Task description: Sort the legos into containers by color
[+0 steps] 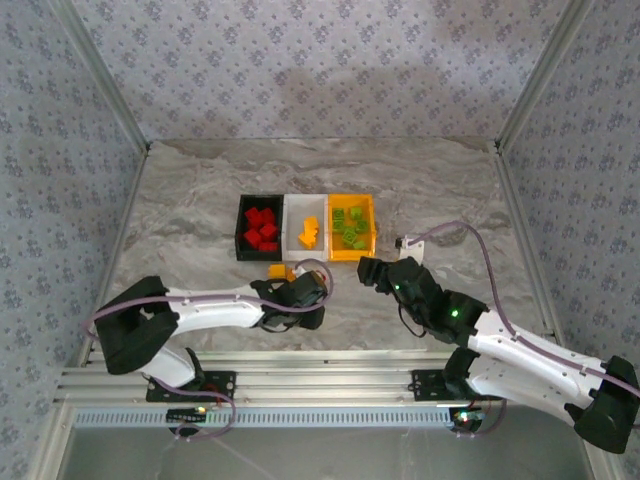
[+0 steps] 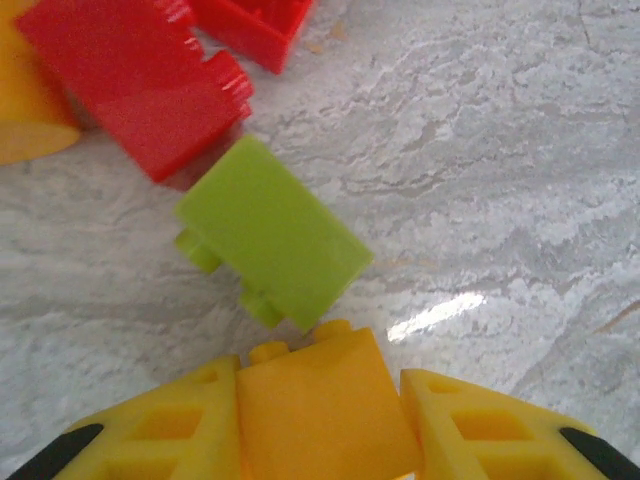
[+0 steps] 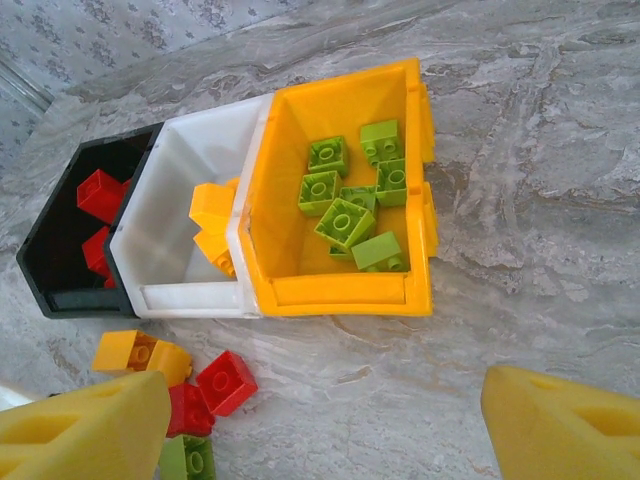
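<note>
— How did the left fingers [image 2: 170, 430] stand?

— Drawn close, pressed on either side of a small orange plastic brick [image 2: 325, 410] whose studs pointed forward. Whether it was clear of the marbled table [image 2: 500, 150] could not be told.

— And where did that brick belong?

— By colour, in the white open-top plastic bin [image 3: 190, 298], the middle one of the joined row. It lay straight ahead of those fingers, beyond the loose bricks. The left arm was the nearer one to it.

— What lay in between?

— Just ahead was a light green plastic brick [image 2: 270, 235], its long axis slanting from near right to far left. Just beside its far corner sat a red plastic brick [image 2: 135, 85], with a second red one [image 2: 250, 25] behind it.

— And the right fingers [image 3: 90, 435]?

— They were wide apart with nothing between them, near the front of the orange-yellow plastic bin [image 3: 340, 293].

— Counts?

— There were three bins, the third a black plastic bin [image 3: 85, 300]. About seven green bricks [image 3: 345, 222] lay in the orange-yellow one and at least two orange bricks [image 3: 212, 205] in the white. The black held four or five red bricks [image 3: 100, 193], as far as could be made out.
</note>
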